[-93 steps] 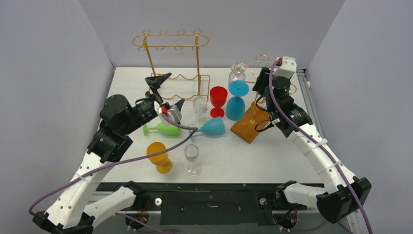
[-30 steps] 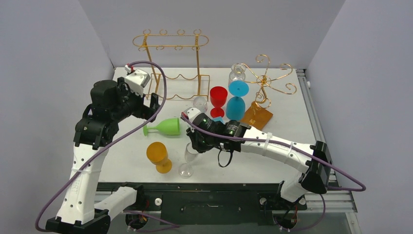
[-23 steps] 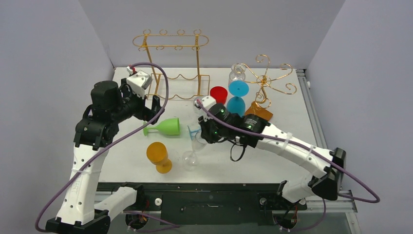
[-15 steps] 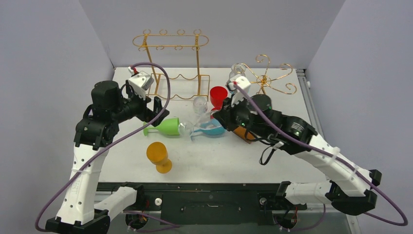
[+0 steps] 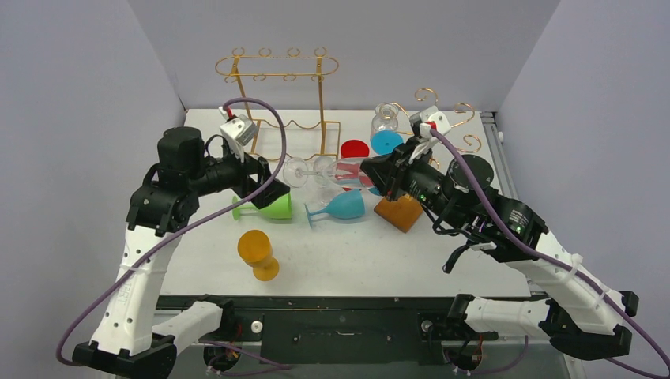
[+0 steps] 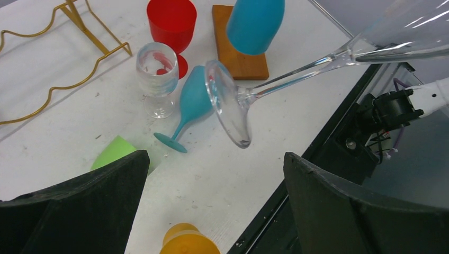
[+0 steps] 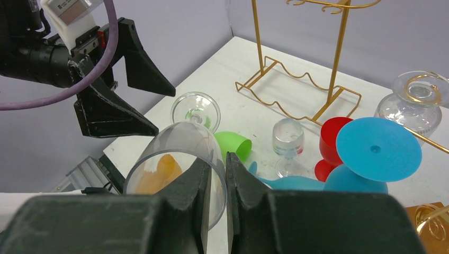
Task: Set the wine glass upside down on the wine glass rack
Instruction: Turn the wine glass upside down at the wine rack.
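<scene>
My left claw (image 5: 267, 180) gapes wide with nothing in it, hovering above the green glass (image 5: 272, 207), which lies on its side at the claw's 6 o'clock. The orange glass (image 5: 257, 251) stands further out along 6 o'clock. The tall gold rack (image 5: 276, 65) rises at my left claw's 12 o'clock, well apart. Just beside that claw, at its 3 o'clock, floats the foot of the clear wine glass (image 5: 295, 171), held level in the air with its foot toward 9 o'clock. The teal glass (image 5: 341, 205) lies on the table (image 5: 355, 260) at 6 o'clock of the bowl. My right claw (image 5: 370, 170) is clamped on the bowl's rim.
</scene>
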Robot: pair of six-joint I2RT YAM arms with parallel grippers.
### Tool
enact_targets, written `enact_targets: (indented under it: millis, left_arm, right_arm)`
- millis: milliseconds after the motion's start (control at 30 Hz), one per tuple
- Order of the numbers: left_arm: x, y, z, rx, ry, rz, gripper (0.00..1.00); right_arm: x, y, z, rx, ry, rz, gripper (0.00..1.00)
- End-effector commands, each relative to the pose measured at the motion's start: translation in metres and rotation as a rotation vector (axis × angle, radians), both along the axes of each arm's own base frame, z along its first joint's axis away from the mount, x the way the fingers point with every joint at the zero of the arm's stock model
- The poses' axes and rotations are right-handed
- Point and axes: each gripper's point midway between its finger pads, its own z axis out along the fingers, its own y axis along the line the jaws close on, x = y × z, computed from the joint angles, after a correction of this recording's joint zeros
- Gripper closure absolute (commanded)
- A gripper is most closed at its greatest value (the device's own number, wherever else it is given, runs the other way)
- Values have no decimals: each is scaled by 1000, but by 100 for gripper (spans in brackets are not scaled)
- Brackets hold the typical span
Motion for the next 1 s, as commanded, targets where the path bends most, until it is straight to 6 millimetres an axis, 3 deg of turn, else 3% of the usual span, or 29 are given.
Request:
enact_targets:
  millis: [0, 100, 233, 267, 367, 500, 533, 667, 733, 833, 867, 967]
  left_arm:
    - [-5, -19, 27, -76, -48, -70, 3]
    - [-2, -24, 29, -96, -48, -83, 3]
    - [4, -29, 36, -119, -52, -91, 20]
    - [5, -30, 38, -126, -52, -96, 27]
    - [5, -36, 40, -145, -31, -127, 64]
    - [9, -40, 45, -157, -29, -146, 96]
    - [10, -40, 47, -156, -36, -146, 100]
    - [18, -36, 57, -138, -100, -119, 100]
    - [21, -33, 64, -121, -153, -107, 100]
    - [30, -24, 79, -64, -270, -77, 100]
    - [34, -21, 82, -38, -299, -69, 100]
    - [42, -13, 92, 54, -403, -64, 100]
  right_arm:
    - [2, -1, 32, 121, -66, -13, 100]
    - [1, 1, 35, 147, -68, -2, 100]
    - [-1, 5, 34, 175, -64, 13, 100]
    - [-1, 5, 34, 183, -65, 14, 100]
    - [-3, 4, 36, 214, -73, 17, 100]
    - [-5, 8, 33, 230, -77, 37, 100]
    - [-7, 10, 32, 229, -77, 46, 100]
    - [-11, 19, 22, 215, -60, 71, 100]
    - [-14, 21, 13, 200, -45, 85, 83]
    - [-18, 22, -3, 168, -17, 97, 43]
    - [-19, 20, -8, 155, -8, 96, 35]
    - [-25, 12, -23, 111, 15, 100, 27]
